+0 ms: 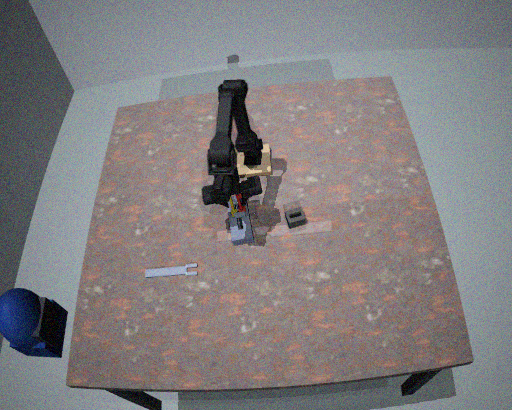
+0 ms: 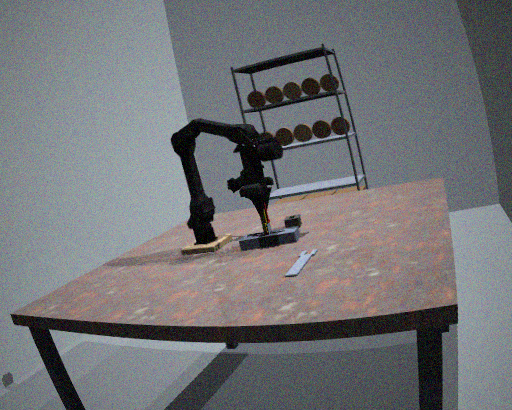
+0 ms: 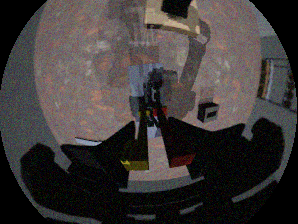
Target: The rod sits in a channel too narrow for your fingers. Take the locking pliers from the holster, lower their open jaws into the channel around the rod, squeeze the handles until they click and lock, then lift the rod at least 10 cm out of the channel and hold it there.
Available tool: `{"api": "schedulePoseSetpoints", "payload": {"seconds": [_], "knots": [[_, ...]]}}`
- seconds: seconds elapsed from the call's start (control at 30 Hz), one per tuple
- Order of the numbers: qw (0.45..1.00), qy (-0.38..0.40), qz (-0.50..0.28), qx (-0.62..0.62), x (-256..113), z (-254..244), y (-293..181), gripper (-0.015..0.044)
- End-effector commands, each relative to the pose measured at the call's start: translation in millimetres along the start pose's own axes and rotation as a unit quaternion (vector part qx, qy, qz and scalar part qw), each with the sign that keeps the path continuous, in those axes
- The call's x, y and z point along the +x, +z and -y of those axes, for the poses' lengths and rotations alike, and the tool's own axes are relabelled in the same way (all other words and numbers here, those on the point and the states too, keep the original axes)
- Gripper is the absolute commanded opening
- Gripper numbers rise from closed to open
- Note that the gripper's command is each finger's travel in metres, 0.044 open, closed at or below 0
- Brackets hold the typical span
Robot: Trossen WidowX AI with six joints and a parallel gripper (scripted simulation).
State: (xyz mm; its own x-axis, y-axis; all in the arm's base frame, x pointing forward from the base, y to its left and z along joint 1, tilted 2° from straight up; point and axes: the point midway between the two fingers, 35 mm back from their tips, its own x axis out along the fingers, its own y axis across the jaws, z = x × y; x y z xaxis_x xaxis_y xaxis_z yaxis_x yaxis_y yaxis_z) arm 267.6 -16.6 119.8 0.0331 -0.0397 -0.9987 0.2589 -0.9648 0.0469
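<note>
My gripper (image 1: 237, 204) (image 2: 266, 219) (image 3: 152, 121) points down over the blue-grey channel block (image 1: 242, 236) (image 2: 283, 237) (image 3: 136, 82), its fingers partly closed on the handles of the locking pliers. Yellow and red parts show between and along the fingers. The dark lower part of the pliers (image 3: 154, 86) reaches down at the channel; the jaws are too small and dark to tell whether they are around the rod. The rod is not distinguishable. The dark holster (image 1: 296, 223) (image 2: 293, 221) (image 3: 202, 113) stands apart from the block, its slot empty.
A flat pale forked tool (image 1: 165, 272) (image 2: 299, 265) (image 3: 87, 142) lies on the table. A pale strip (image 1: 317, 228) runs beside the holster. The arm's base stands on a tan plate (image 1: 263, 169) (image 2: 193, 249) behind the block.
</note>
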Motion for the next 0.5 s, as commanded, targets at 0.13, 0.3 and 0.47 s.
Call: {"api": "schedulePoseSetpoints", "payload": {"seconds": [0.13, 0.3, 0.47], "knots": [[1.0, 0.001, 0.0, 0.002, -0.1, 0.7, -0.1, 0.0221], [1.0, 0.001, 0.0, 0.002, -0.1, 0.7, -0.1, 0.0221], [1.0, 0.001, 0.0, 0.002, -0.1, 0.7, -0.1, 0.0221]]}}
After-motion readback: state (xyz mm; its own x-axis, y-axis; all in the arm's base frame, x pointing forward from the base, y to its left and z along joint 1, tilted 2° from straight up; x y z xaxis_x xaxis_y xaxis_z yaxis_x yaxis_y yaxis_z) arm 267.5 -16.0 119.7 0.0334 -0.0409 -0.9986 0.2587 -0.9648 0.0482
